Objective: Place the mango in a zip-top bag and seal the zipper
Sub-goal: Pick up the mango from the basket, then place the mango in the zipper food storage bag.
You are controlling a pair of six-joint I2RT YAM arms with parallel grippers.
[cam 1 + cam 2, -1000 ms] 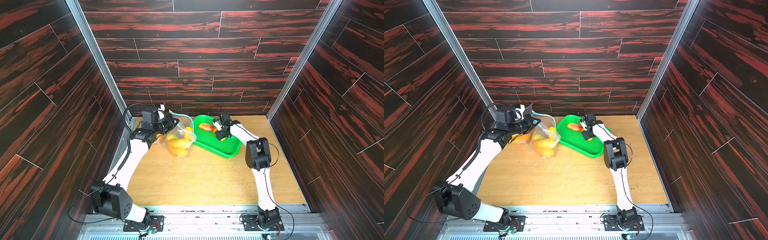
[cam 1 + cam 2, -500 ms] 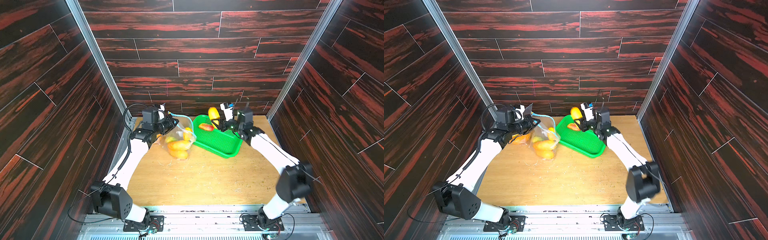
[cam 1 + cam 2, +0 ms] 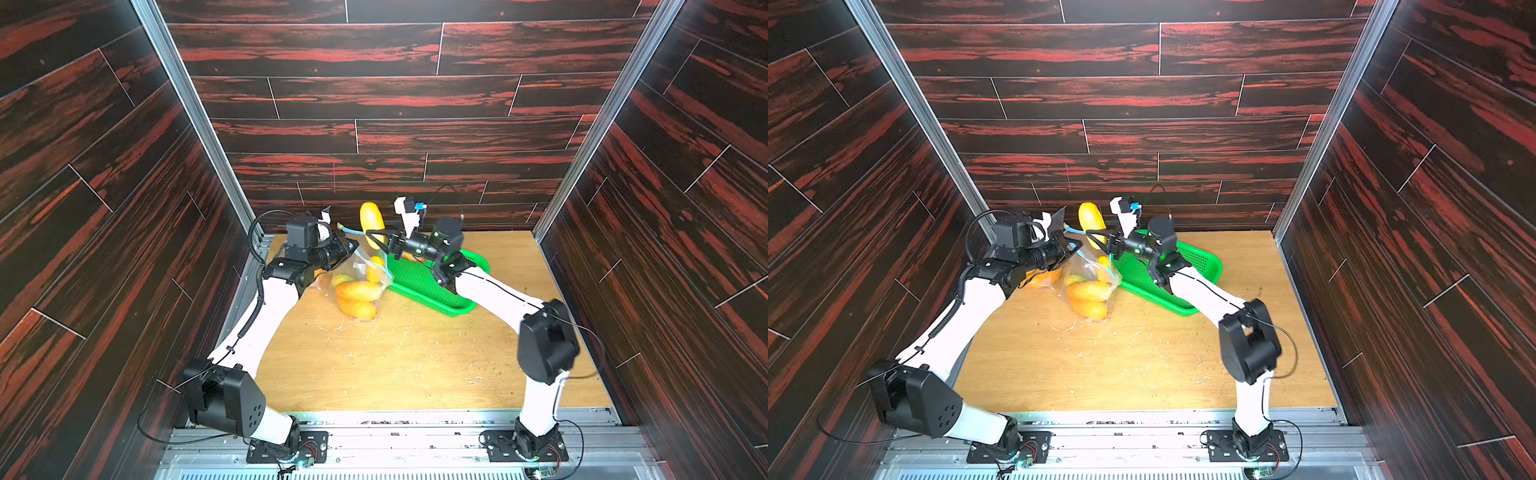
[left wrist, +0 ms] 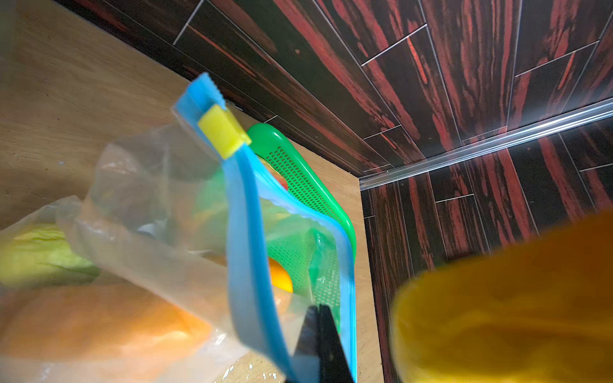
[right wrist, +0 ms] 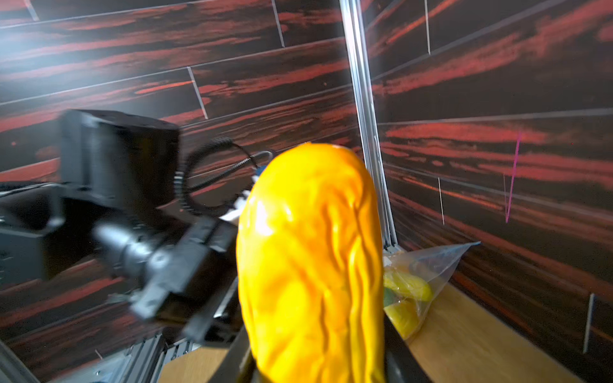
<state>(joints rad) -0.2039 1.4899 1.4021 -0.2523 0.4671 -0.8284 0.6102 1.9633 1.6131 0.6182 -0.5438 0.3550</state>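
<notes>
Mango [image 3: 371, 222] hangs upright just above the bag [image 3: 359, 268] mouth, seemingly clear.

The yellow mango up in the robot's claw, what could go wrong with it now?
1. The right gripper pinches the mango near its lower end, so it might tip or slip out.
2. The left gripper holds the zip-top bag by one edge only, and the bag already has mangoes inside, so the new one could snag on the rim and drop onto the table.
</notes>
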